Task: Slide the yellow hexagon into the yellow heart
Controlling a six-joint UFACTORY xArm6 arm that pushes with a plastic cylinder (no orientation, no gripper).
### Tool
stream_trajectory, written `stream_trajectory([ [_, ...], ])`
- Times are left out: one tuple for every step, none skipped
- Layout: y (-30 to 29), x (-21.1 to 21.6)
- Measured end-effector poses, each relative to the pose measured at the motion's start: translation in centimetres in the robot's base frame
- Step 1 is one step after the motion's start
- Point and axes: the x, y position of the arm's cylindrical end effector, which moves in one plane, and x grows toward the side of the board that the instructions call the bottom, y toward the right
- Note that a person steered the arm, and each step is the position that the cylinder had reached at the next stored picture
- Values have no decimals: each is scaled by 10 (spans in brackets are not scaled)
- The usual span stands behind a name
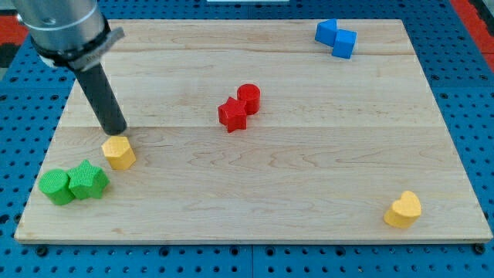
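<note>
The yellow hexagon (119, 152) lies on the wooden board near the view's left edge, low down. My tip (116, 132) stands just above it in the view, touching or nearly touching its upper edge. The yellow heart (404, 209) lies far off at the view's bottom right corner of the board. The dark rod rises from the tip up and to the left to the grey arm body at the view's top left.
A green cylinder (55, 187) and a green star (87, 181) touch each other just below and left of the hexagon. A red star (231, 114) and red cylinder (248, 97) sit together mid-board. Two blue blocks (336, 36) lie at the top right.
</note>
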Motion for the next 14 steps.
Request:
stream_trajectory([
  [-9, 5],
  [15, 39],
  [24, 41],
  [-6, 48],
  [43, 62],
  [95, 73],
  [66, 77],
  [62, 84],
  [111, 94],
  [168, 97],
  [101, 98],
  [82, 107],
  [149, 130],
  [231, 131],
])
